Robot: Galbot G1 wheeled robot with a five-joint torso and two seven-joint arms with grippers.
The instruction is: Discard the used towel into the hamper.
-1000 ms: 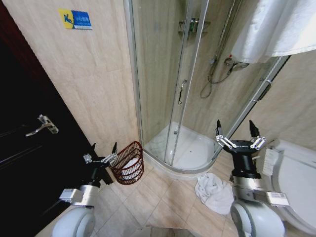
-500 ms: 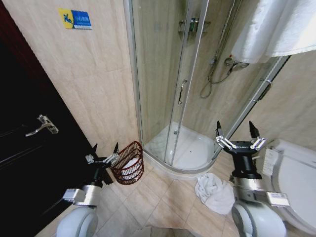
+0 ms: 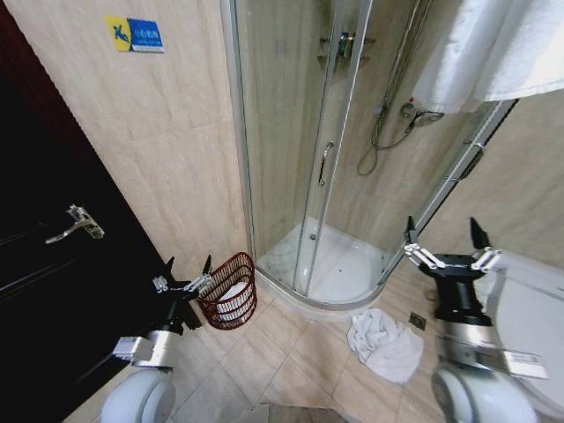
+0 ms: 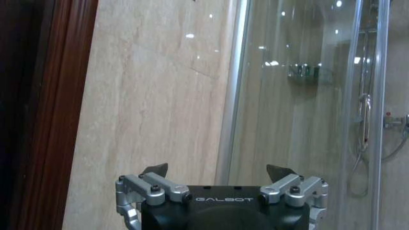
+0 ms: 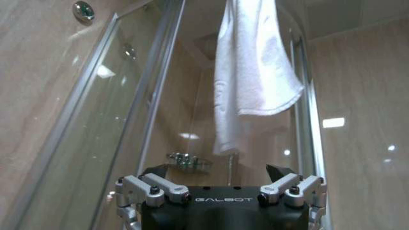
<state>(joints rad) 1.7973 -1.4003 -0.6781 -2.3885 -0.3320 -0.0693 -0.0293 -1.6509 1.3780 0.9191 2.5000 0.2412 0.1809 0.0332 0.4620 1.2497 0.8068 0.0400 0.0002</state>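
Head view: the hamper [image 3: 229, 291] is sitting on the tile floor by the corner where the wall meets the shower stall [image 3: 317, 176]. It is a small round basket of dark reddish-brown openwork wires, tapering slightly, standing tilted, with something white showing inside. The used towel [image 3: 383, 344] is lying crumpled on the floor in front of the shower base, white, well apart from the hamper. The left gripper [image 3: 187, 269] is hanging just beside the hamper's rim on the door side, jaws spread apart, gripping nothing. The right gripper [image 3: 446, 242] is hovering above the floor near the toilet [image 3: 529, 308], up and to the side of the crumpled towel, jaws spread wide, nothing in them. A dark door [image 3: 53, 264] with a metal handle is standing on the left.

Left wrist view: the left gripper [image 4: 221, 171] is pointing up at the beige wall and the glass of the shower, fingertips [image 4: 155, 169] apart and bare.

Right wrist view: the right gripper [image 5: 219, 171] is pointing up along the shower frame, jaws released. A white hanging towel [image 5: 252, 72] is draping down above it.
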